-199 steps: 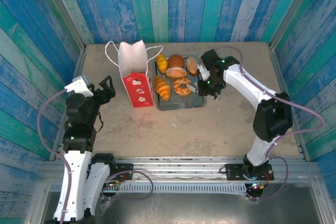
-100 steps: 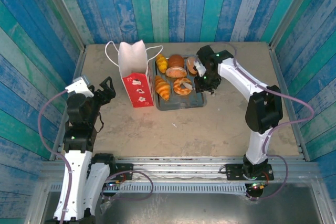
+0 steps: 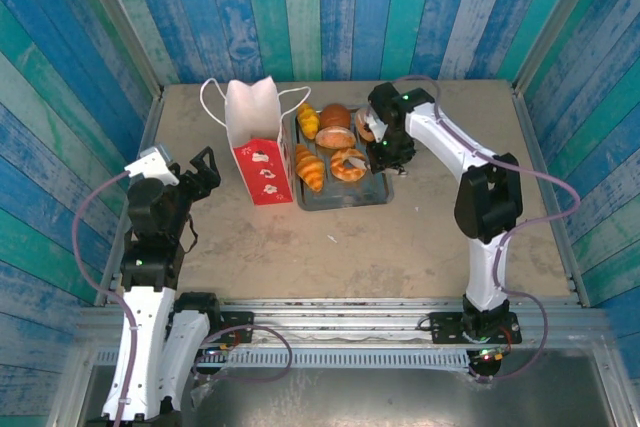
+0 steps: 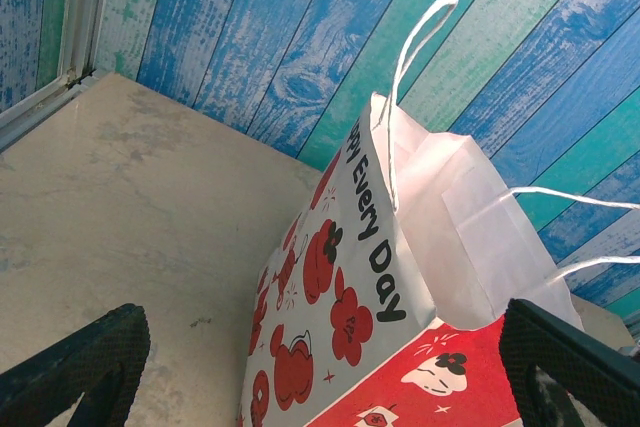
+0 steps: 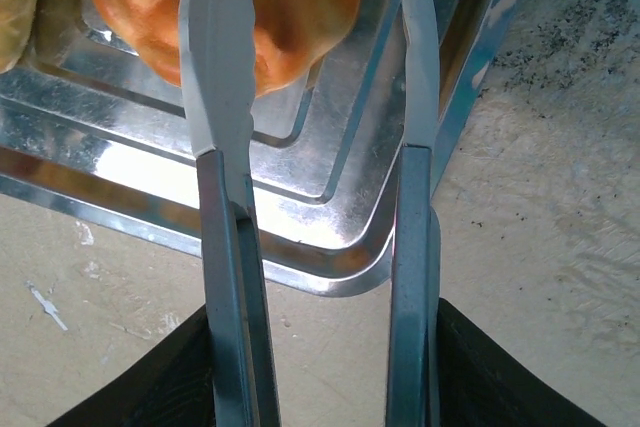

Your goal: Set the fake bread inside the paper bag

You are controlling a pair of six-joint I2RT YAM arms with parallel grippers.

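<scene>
Upright bag (image 4: 372,287); tongs (image 5: 224,97) over bread (image 5: 310,17)

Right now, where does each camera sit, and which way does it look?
Top external: high behind the arms, looking down on table, paper bag, tray; both arms show.
Left wrist: on the left arm, facing the paper bag; open left pincer frames it.
Right wrist: looking down along tongs in the right pincer at fake bread.
Shared: tray, top and right wrist.
</scene>
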